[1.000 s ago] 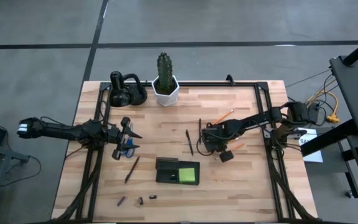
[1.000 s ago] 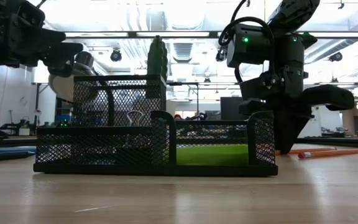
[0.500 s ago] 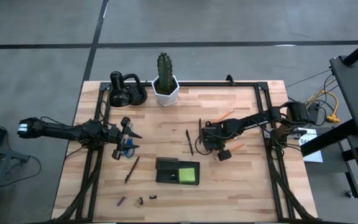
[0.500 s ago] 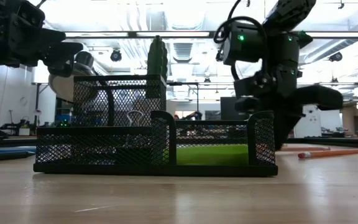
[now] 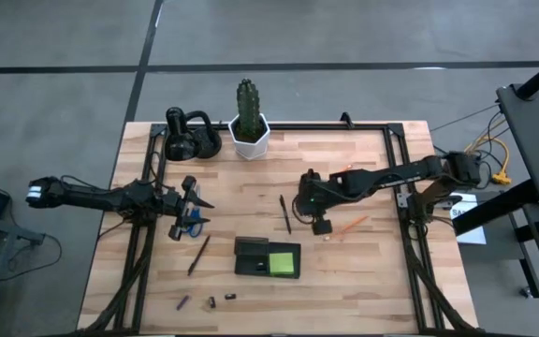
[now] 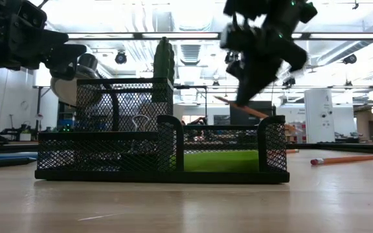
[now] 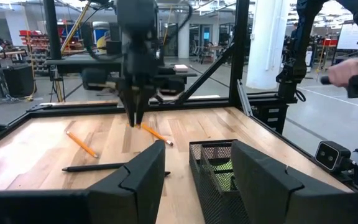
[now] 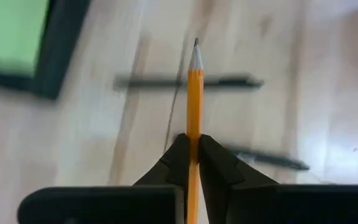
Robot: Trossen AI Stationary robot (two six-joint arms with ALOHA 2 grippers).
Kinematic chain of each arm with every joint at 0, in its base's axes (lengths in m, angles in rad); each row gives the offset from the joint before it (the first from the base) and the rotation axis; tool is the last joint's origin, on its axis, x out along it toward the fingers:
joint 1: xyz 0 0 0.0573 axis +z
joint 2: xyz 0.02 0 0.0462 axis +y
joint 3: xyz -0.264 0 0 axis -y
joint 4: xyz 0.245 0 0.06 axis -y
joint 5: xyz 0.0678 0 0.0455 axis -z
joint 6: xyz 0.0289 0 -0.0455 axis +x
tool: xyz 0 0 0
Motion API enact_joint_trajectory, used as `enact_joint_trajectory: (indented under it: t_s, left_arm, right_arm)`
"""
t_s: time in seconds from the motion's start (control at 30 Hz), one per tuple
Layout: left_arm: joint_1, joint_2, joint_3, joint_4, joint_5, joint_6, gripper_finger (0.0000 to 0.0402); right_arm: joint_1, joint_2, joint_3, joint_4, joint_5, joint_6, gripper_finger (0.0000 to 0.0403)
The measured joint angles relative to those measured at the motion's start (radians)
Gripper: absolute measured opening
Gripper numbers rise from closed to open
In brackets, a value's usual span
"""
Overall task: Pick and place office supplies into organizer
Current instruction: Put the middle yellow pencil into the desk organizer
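Pinching an orange pencil (image 8: 194, 93), the right gripper (image 8: 190, 152) hangs above the table (image 5: 363, 271) — left gripper (image 5: 197, 212) spread.

We see two slim arms, dark from base to tip, built of jointed tube-like segments. The left arm (image 5: 92, 196) carries a pale, whitish patch at its outer end, and its gripper (image 5: 195, 208) ends in two black angular fingers (image 7: 143, 174) with flat, matte, faceted faces. The right arm (image 5: 391, 175) shows a tiny green light near its wrist; its gripper (image 8: 191, 155) has black fingers (image 8: 213, 163) that taper to narrow wedge tips.
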Motion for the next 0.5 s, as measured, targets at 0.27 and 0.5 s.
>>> enact_joint_trajectory:
  t_s: [0.27, 0.5]
  left_arm:
    - [0.000, 0.000, 0.000, 0.000, 0.000, 0.000, 0.0169]
    - [0.000, 0.000, 0.000, 0.000, 0.000, 0.000, 0.0170]
  right_arm:
    - [0.077, -0.021, -0.002, 0.177, 0.233, 0.206, 0.0011]
    - [0.140, -0.029, -0.002, 0.375, 0.364, 0.223, 0.0011]
